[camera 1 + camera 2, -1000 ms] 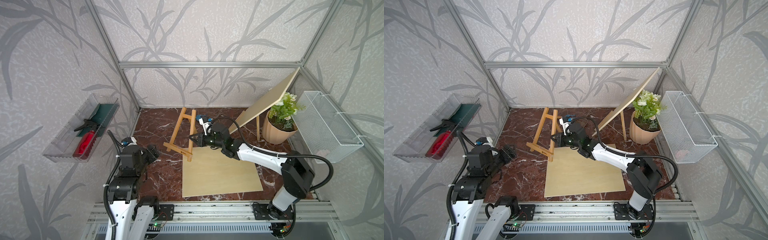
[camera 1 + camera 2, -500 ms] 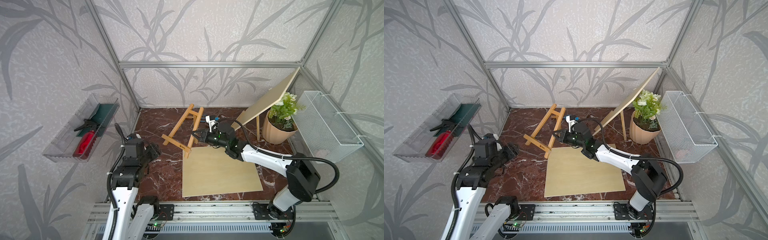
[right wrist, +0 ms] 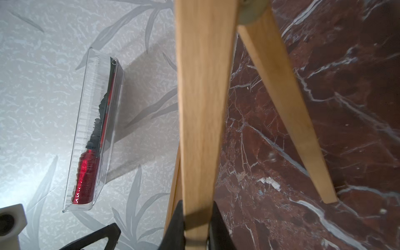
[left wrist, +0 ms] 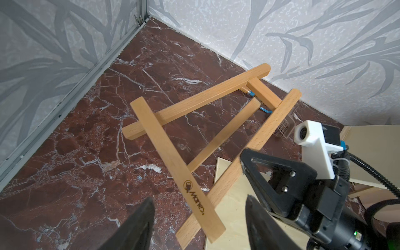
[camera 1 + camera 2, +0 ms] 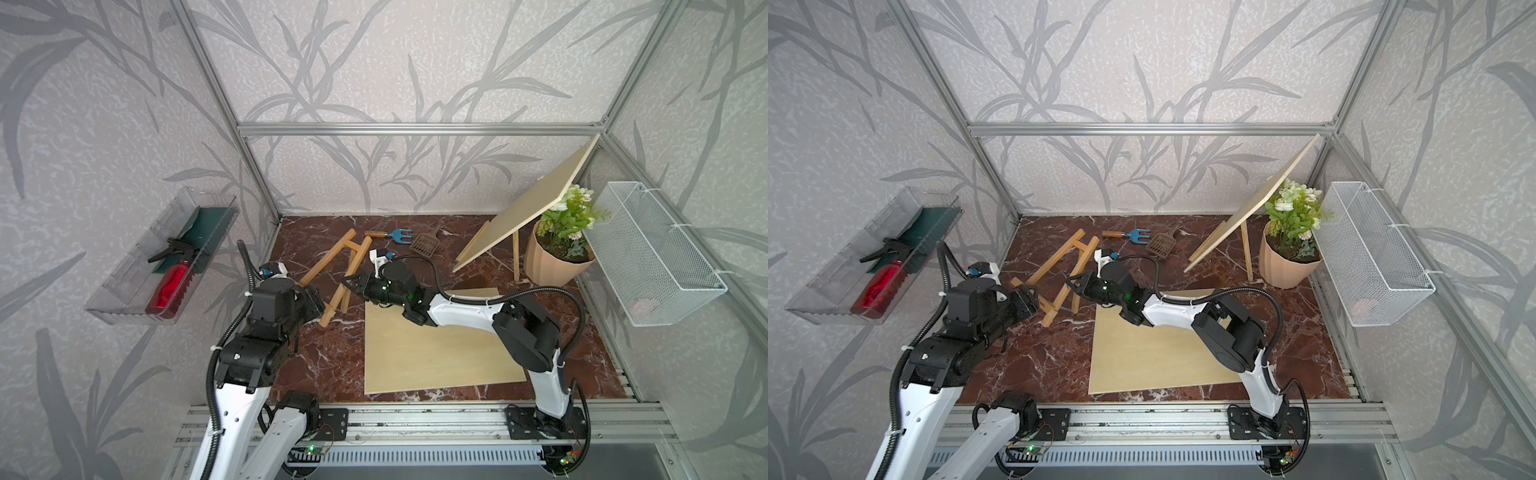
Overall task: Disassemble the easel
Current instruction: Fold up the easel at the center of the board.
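Your easel (image 5: pixel 328 257) sits centre-left in both top views, between your two claws, its lower end just beside the flat board's upper-left corner. It's a light wood A-frame with two long legs, a short top crosspiece and a thinner back leg. The ledge bar (image 4: pixel 171 155) crosses the bottom and has a burnt-in logo, clear in the left wrist view. The easel is skewed, top toward the upper part of the frame. Can't tell if every foot touches the worktop.

Your right claw (image 5: pixel 347 284) is clamped narrow on one leg (image 3: pixel 201 108), seen close in the right wrist view. Your left claw (image 5: pixel 316 300) is spread wide and grips nothing. Its fingers (image 4: pixel 138 227) show either side of the ledge bar's end; contact unclear.

The worktop (image 5: pixel 324 361) is dark red marble with white veins. The room has grey leaf-pattern walls and aluminium frame posts.

Counts:
- one easel, two arms
- one flat board (image 5: pixel 436 353), lower centre
- one propped board (image 5: pixel 532 203), leaning at upper right
- one potted plant (image 5: pixel 555 264) beside the propped board
- one blue hand fork (image 5: pixel 401 236) and one brown scoop (image 5: pixel 424 245), upper centre
- one clear wall tray (image 5: pixel 120 286) at left, holding one red bottle (image 5: pixel 168 286)
- one white wire basket (image 5: pixel 665 266) at right
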